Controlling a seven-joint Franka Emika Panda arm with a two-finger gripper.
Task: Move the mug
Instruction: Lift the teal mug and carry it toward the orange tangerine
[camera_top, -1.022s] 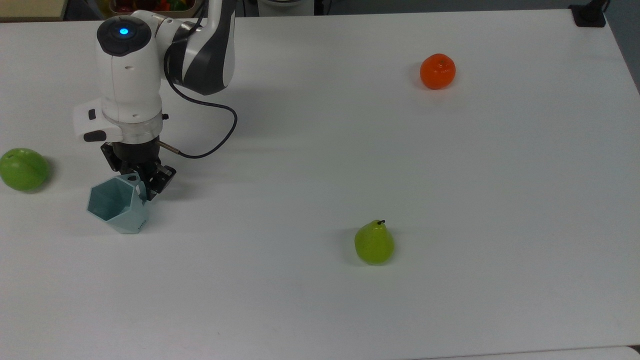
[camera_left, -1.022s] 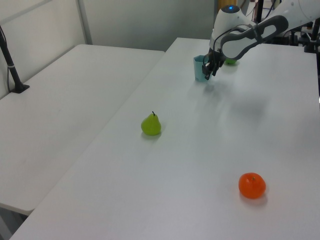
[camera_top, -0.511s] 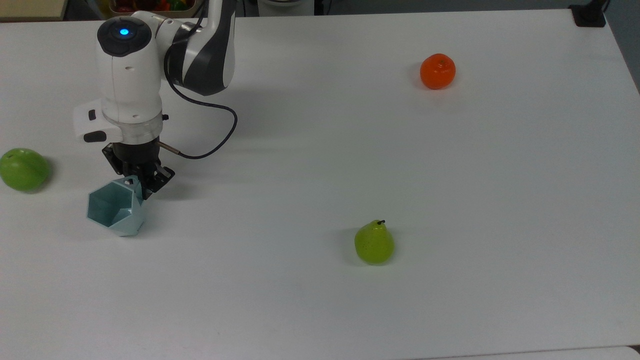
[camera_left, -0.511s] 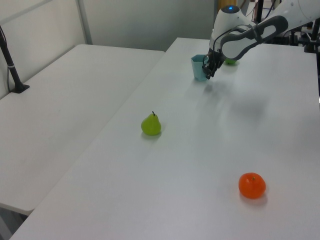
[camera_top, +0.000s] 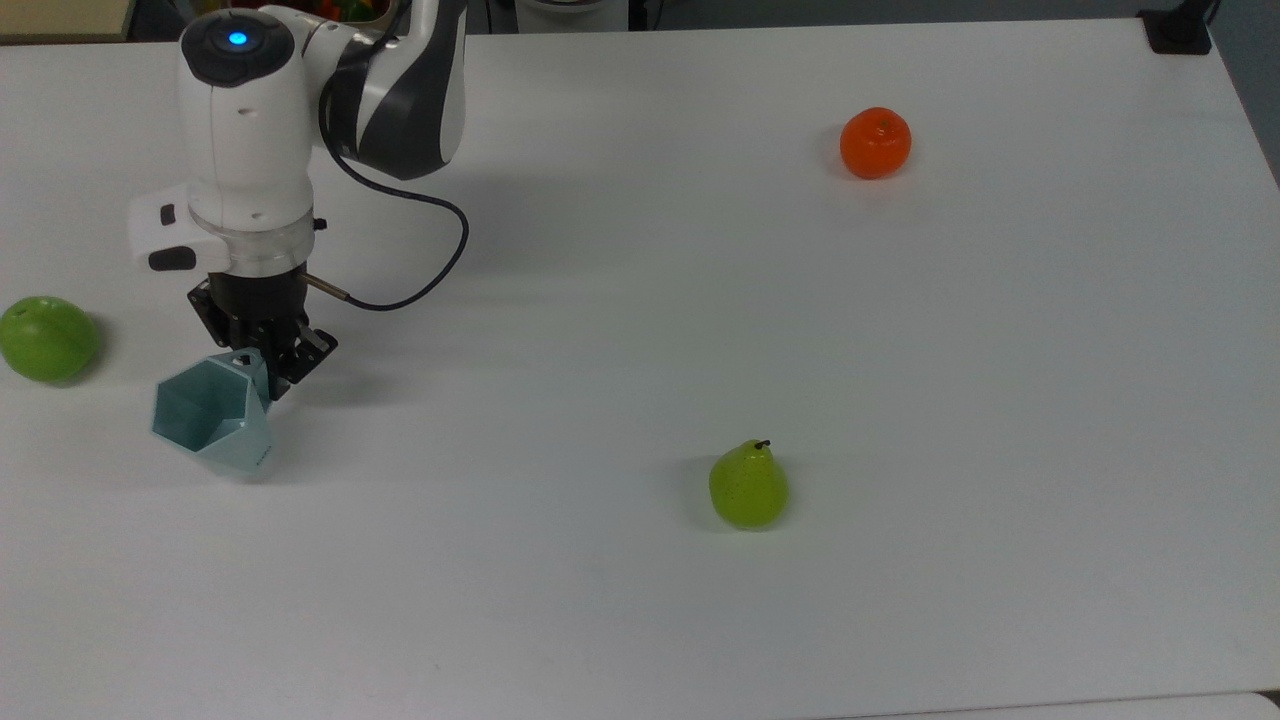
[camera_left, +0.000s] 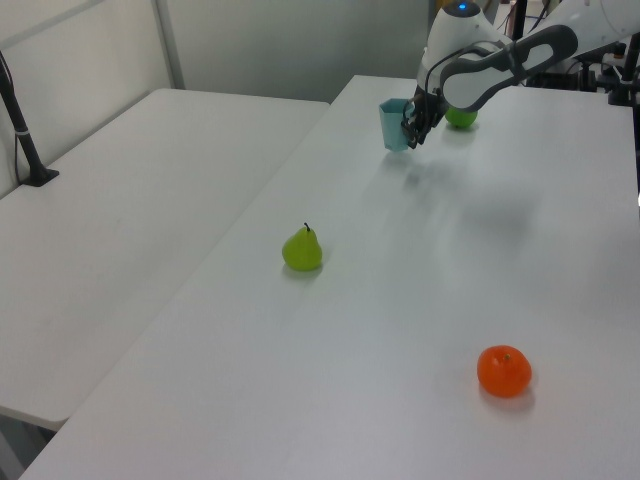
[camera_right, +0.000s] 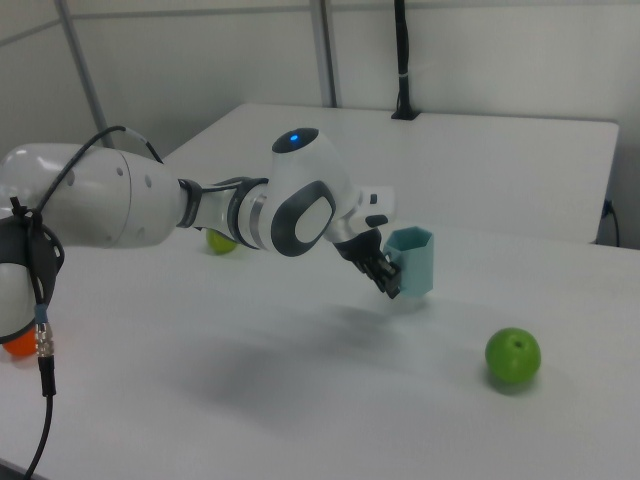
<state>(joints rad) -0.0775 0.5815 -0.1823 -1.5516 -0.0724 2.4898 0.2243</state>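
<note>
The mug (camera_top: 212, 417) is the one container on the white table (camera_top: 700, 300), and its open mouth shows a bare pale interior with nothing inside it. It is a pale blue-teal cup with flat facets, a hexagonal rim and walls tapering to a narrower base; a small tab handle with a hole sticks out from the rim on the side facing the arm. In the top view it sits at the table's left end, tipped so the mouth faces toward the top view's left. In the right view (camera_right: 411, 261) it looks raised just off the surface and close to upright.

The gripper (camera_top: 262, 355) is clamped on the mug at the handle side, its dark fingers pinching the tab handle outside the wall; in the left view (camera_left: 412, 128) it is just to the right of the mug (camera_left: 394, 124).

A green apple (camera_top: 46, 338) lies near the mug toward the top view's left. A green pear (camera_top: 748, 486) and an orange (camera_top: 875, 142) rest well apart from it, toward the top view's right
</note>
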